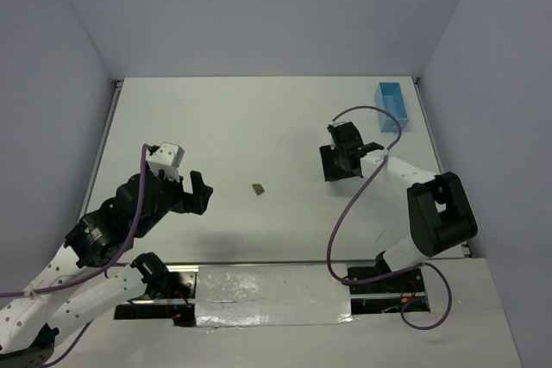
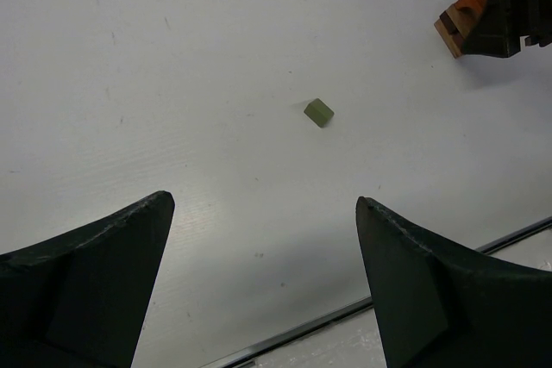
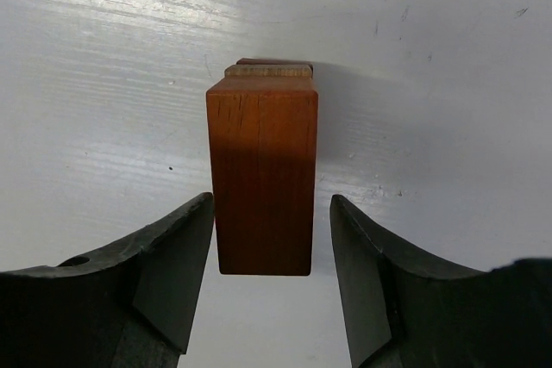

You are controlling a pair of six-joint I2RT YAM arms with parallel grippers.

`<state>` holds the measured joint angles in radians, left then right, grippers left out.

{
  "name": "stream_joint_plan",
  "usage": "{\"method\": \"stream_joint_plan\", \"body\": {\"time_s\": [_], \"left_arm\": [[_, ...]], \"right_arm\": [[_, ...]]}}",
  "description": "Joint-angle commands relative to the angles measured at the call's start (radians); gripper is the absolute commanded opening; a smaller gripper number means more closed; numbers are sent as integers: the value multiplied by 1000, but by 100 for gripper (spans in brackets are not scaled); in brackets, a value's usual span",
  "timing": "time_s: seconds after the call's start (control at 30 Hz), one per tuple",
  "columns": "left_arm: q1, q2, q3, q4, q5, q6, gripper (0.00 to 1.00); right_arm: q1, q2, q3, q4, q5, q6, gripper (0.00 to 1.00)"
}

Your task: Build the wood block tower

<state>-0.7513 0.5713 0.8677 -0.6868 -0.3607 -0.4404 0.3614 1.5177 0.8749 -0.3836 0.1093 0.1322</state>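
Tower (image 2: 457, 21) on worktop (image 2: 129, 58), standing between right jaws. Orange block (image 3: 262, 178) on top, tan and brown under it. Right jaws part open, gap each side, gripping nothing. Left jaws wide apart, empty. Green block (image 2: 318, 113) loose, ahead of left jaws. We judge blocks light, stiff, smooth, and tower easily toppled. We'd pinch green block across flat sides.

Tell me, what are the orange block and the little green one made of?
Orange block: looks like wood, grain streaks showing, stained reddish-orange, smooth satin faces. Green block: likely stained wood too, matte olive; too small to see grain.
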Motion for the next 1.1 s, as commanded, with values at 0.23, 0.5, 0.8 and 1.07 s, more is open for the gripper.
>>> {"method": "stream_joint_plan", "body": {"time_s": [0.23, 0.5, 0.8, 1.07], "left_arm": [[0, -5, 4, 36, -1, 20, 100], [1, 21, 10, 26, -20, 12, 100], [1, 180, 36, 36, -11, -200, 99], [-6, 733, 128, 312, 89, -197, 96]], "right_arm": [[2, -122, -8, 23, -72, -5, 100], [16, -341, 65, -72, 0, 64, 100], [195, -520, 121, -152, 49, 125, 100], [301, -579, 53, -190, 75, 164, 100]]}}
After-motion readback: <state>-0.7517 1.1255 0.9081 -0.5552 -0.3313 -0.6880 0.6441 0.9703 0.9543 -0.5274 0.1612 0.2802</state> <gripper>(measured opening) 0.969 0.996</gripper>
